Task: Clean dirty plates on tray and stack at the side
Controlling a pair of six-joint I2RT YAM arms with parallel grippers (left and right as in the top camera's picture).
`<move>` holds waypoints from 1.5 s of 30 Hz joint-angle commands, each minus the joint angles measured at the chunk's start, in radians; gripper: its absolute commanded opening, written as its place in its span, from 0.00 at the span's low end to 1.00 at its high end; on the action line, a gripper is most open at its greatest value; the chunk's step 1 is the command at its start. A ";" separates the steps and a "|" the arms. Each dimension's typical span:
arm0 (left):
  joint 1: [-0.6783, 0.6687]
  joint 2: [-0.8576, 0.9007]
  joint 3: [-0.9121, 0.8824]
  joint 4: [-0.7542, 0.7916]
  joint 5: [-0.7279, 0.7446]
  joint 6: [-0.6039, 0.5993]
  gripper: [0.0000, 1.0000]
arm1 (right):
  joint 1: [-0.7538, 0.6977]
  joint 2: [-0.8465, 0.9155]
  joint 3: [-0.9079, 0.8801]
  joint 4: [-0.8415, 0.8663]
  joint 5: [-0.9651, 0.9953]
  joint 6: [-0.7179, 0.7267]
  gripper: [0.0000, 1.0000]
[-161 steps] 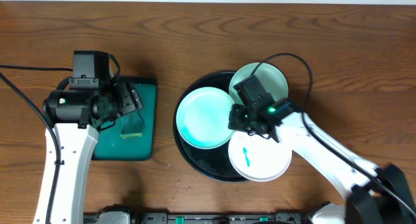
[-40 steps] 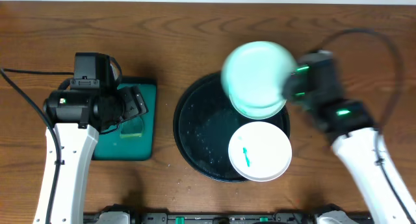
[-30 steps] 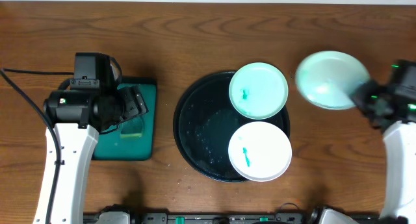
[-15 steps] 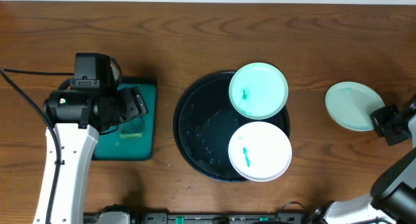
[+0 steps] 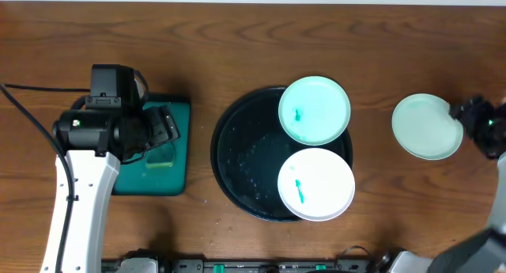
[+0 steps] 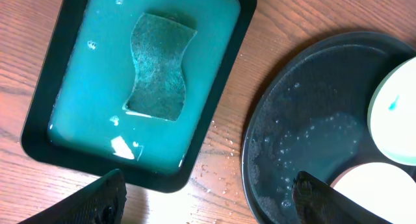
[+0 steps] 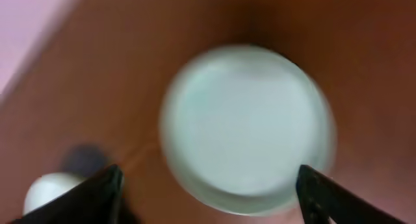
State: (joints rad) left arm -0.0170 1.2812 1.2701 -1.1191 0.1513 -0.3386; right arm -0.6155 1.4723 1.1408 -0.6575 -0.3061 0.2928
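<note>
Overhead: pale plate (image 5: 428, 127) set aside, two smeared plates (image 5: 314, 109) (image 5: 315, 184) left to clean

Setting a plate aside looks to be the step in hand. The pale plate lies flat on the table (image 5: 379, 36), well right of the round tray (image 5: 237, 146). The right gripper (image 5: 468, 115) is at its right edge. In the blurred right wrist view its fingers are spread wide and are not pinching the plate. Both smeared plates lie on the round tray. Next, with the left gripper (image 5: 158, 127) spread above the sponge (image 6: 159, 65), the right one probably needs to move to the smeared plates.

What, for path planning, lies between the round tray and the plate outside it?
Only bare table between tray and plate, per the overhead view.
</note>
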 commanded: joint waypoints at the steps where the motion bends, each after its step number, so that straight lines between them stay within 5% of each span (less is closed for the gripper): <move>1: -0.002 -0.001 -0.006 -0.002 -0.005 0.013 0.82 | 0.105 -0.098 0.027 -0.013 -0.171 -0.230 0.84; 12: -0.002 -0.001 -0.006 -0.011 -0.005 0.013 0.82 | 0.337 0.196 0.016 -0.003 -0.343 -0.340 0.83; 23: -0.002 -0.001 -0.006 -0.018 -0.005 0.013 0.82 | 0.500 0.423 0.016 0.174 -0.453 -0.272 0.80; 30: -0.002 -0.001 -0.006 -0.024 -0.005 0.013 0.82 | 0.551 0.438 0.016 0.236 -0.269 -0.124 0.64; 34: -0.002 -0.001 -0.006 -0.026 -0.005 0.014 0.82 | 0.560 0.438 0.016 0.242 -0.236 -0.098 0.45; 40: -0.002 -0.001 -0.006 -0.029 -0.005 0.013 0.82 | 0.573 0.438 0.011 0.232 -0.138 -0.061 0.39; 45: -0.002 -0.001 -0.006 -0.029 -0.005 0.013 0.82 | 0.602 0.439 0.009 0.238 -0.128 -0.060 0.22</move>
State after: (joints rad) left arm -0.0170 1.2812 1.2701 -1.1446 0.1513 -0.3386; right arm -0.0437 1.8980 1.1580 -0.4248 -0.4557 0.2234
